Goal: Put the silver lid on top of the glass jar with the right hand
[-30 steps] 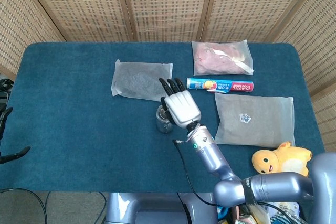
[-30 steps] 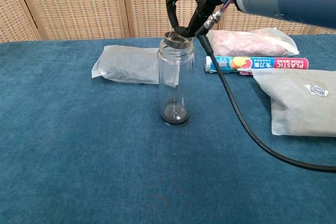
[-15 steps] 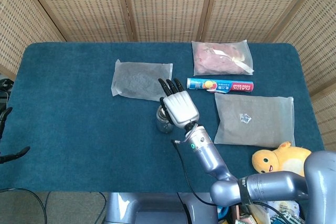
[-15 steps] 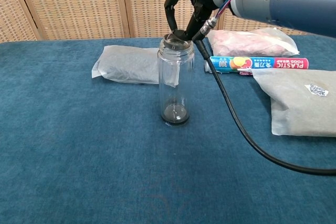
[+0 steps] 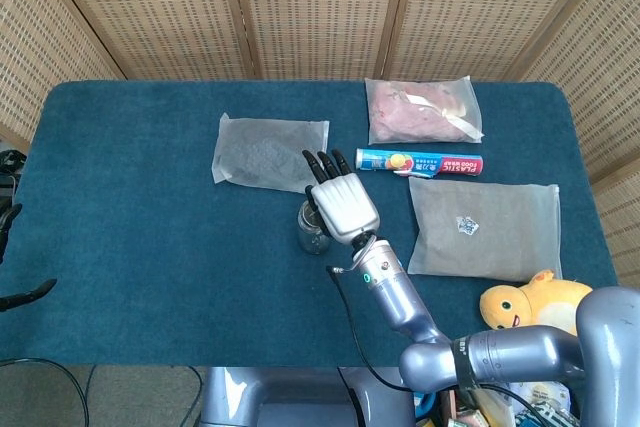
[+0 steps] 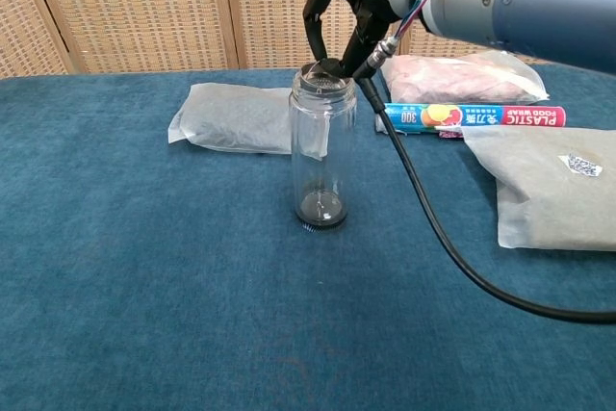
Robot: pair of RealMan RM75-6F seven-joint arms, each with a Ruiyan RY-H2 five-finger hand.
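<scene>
The glass jar [image 6: 321,151] is standing upright on the tabletop [image 6: 144,286], long axis vertical and mouth up, but the silver lid [image 6: 323,71] is not sitting flat on its rim. The right hand [image 6: 348,2] is hovering above it, fingers [image 6: 313,31] pinching the lid (seating looks unfinished).

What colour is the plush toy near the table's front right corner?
Yellow-orange, with a paler belly; the plush toy shows only in the head view.

Right hand [image 5: 344,205]: pale silver-white back plate, black fingers [image 6: 312,34]. Forearm glossy silver-blue metal, small green indicator light at wrist; black cable [image 6: 433,228] trailing from wrist
</scene>
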